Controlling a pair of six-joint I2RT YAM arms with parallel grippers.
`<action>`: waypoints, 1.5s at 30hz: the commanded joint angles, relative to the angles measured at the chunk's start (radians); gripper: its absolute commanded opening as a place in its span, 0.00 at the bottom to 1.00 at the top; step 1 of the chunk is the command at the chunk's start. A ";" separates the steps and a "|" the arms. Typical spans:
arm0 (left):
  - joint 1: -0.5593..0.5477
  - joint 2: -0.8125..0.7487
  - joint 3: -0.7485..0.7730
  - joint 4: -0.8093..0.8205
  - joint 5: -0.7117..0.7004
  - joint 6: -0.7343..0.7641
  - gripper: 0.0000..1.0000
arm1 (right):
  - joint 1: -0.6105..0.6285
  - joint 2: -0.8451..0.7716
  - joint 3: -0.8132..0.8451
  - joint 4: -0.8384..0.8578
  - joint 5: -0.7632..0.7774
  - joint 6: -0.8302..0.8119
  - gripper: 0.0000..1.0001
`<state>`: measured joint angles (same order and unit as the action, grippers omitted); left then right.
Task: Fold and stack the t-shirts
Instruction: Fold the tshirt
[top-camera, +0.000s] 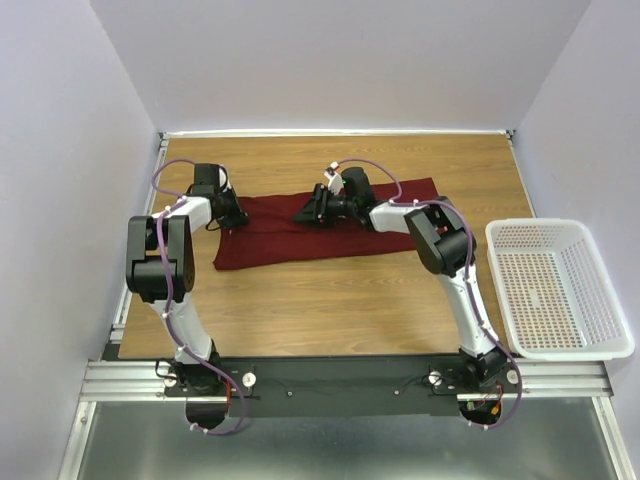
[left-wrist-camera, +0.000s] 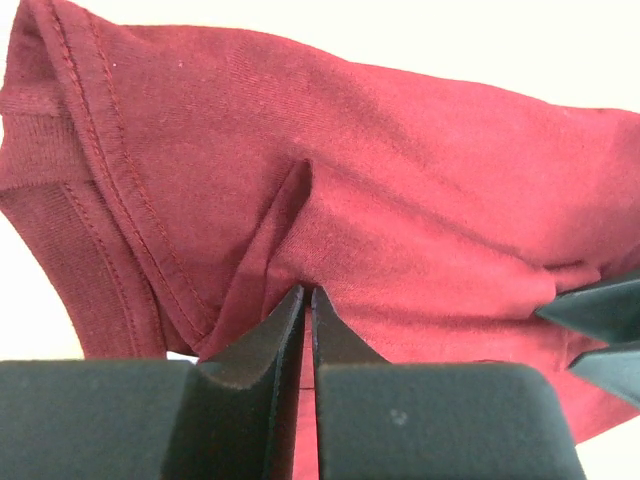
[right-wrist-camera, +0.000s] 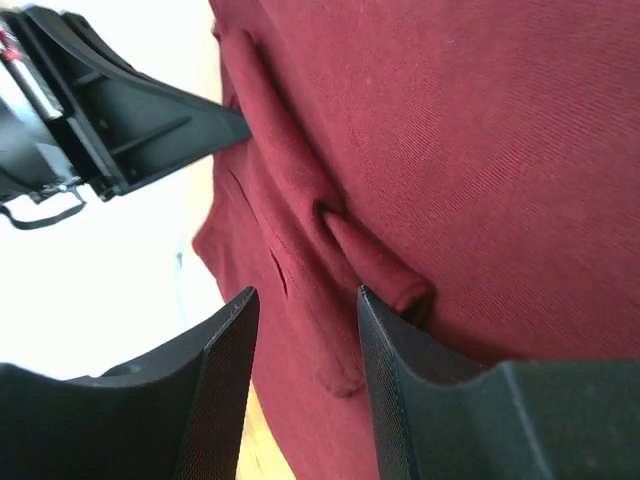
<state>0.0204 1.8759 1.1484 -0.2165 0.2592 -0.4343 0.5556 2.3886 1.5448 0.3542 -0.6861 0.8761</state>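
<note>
One maroon t-shirt (top-camera: 296, 243) lies stretched out across the back middle of the wooden table. My left gripper (top-camera: 236, 213) is at the shirt's left end. In the left wrist view it (left-wrist-camera: 308, 296) is shut on a raised pinch of the maroon cloth (left-wrist-camera: 400, 180), beside a stitched hem. My right gripper (top-camera: 306, 212) rests on the middle of the shirt. In the right wrist view it (right-wrist-camera: 305, 300) is open, with its jaws on either side of a rumpled ridge of the cloth (right-wrist-camera: 470, 150). The underside of the shirt is hidden.
A white plastic mesh basket (top-camera: 541, 224) stands at the table's right edge. Bare wooden table (top-camera: 330, 310) lies between the shirt and the arm bases. Grey walls close in the back and sides. The two grippers are close together over the shirt's left half.
</note>
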 joint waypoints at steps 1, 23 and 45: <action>0.030 0.031 -0.032 0.002 -0.028 0.012 0.15 | -0.068 0.034 -0.083 0.037 0.014 -0.002 0.52; -0.115 -0.409 -0.229 -0.129 -0.198 -0.026 0.44 | -0.100 -0.537 -0.313 -0.610 0.591 -0.650 0.52; -0.083 0.097 0.149 -0.130 -0.291 0.040 0.38 | 0.083 -0.699 -0.653 -0.782 0.402 -0.479 0.46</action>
<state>-0.0677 1.8732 1.1847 -0.2768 0.0799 -0.4465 0.5182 1.7260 0.9825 -0.2745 -0.1196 0.2913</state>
